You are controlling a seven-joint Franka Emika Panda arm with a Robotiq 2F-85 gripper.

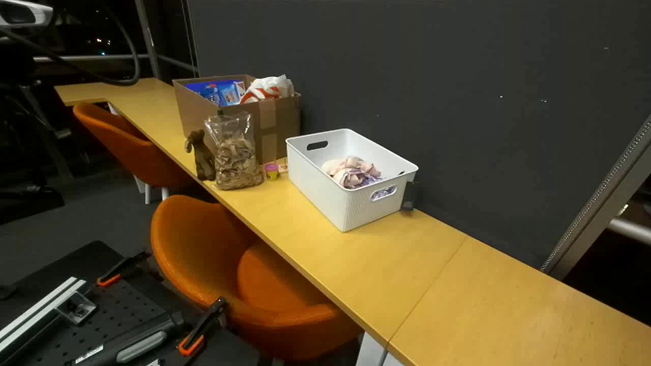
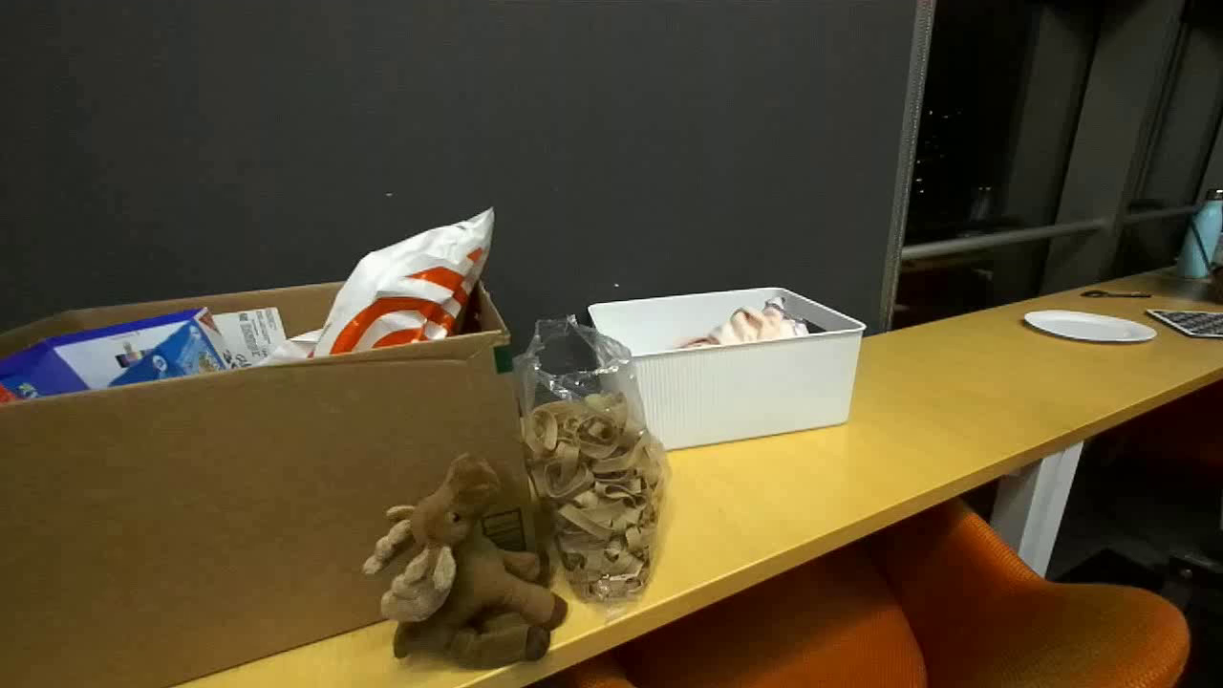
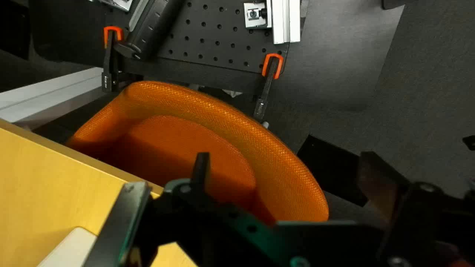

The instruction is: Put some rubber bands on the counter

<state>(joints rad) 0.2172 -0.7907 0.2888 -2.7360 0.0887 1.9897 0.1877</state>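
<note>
"Nearest of all is my end effector: its fingers stand well apart, with nothing held between them."

"And beyond it, biggest first?"

"Biggest is the long yellow-tan table, then the orange chair tucked partly under its edge, which the wrist view shows below me. On the table stand a cardboard box, a white bin with pinkish things inside, and a clear bag, upright beside the box."

"Anything smaller?"

"A brown plush toy just beside the bag, a little tub, and, least of all, the rubber bands themselves. In both exterior views they are inside the bag, near the table's chair-side edge."

"How far along are you, then?"

"At the very start, I judge. The bag is on the table, but I make out no band lying loose there, and I hold none. Left for me: reach the bag, draw some bands out, lay them on the table and let go. Whether the bag's mouth is sealed I cannot tell, and that may decide how easily they come."
</note>
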